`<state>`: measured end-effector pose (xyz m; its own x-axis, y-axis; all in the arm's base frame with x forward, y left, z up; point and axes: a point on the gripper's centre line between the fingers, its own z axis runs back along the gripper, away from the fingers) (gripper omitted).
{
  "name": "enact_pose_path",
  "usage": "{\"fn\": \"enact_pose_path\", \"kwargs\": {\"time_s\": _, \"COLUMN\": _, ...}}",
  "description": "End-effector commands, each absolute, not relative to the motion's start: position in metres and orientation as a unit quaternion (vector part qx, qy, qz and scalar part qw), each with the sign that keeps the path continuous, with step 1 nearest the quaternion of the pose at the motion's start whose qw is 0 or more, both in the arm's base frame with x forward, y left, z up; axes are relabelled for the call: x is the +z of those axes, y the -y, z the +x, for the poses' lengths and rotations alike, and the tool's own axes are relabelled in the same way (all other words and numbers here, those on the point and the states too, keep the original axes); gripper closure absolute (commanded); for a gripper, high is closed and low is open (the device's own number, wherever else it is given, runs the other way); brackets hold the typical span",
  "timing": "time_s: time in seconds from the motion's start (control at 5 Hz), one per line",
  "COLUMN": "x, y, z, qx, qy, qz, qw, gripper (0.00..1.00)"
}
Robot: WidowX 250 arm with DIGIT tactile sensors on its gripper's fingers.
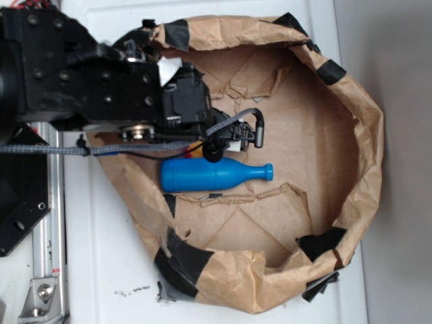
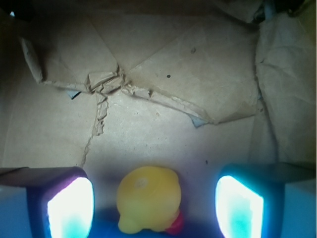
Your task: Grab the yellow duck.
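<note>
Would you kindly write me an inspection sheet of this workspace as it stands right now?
Surface: crumpled brown paper forming a walled nest, patched with black tape, on a white tabletop.
Job's things: yellow duck sits on the paper between the tool's fingers, gaps visible on both sides; barely visible in the exterior view.
Clutter: blue bottle lying on its side beside the tool.
Grippers: tool open, straddling the duck, fingers not touching it.
Cables: braided cable runs from the left edge along the arm to the tool.
Surroundings: metal rail at the left; dark specks on the tabletop.
</note>
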<state>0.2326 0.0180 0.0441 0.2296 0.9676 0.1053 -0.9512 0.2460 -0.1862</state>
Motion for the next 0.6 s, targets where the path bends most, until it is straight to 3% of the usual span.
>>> {"fn": "enact_pose_path", "kwargs": {"time_s": 0.0, "x": 0.040, "y": -0.010, "z": 0.229, "qx": 0.600, "qy": 0.099, "qz": -0.052, "qw": 0.792, "gripper": 0.00}}
{"fn": "enact_pose_path", "kwargs": {"time_s": 0.2, "x": 0.023, "y": -0.003, "z": 0.236, "qx": 0.591, "qy": 0.078, "qz": -0.057, "qw": 0.801, "gripper": 0.00}}
{"fn": "enact_pose_path", "kwargs": {"time_s": 0.4, "x": -0.001, "y": 0.008, "z": 0.238, "qx": 0.591, "qy": 0.042, "qz": -0.030, "qw": 0.805, "gripper": 0.00}}
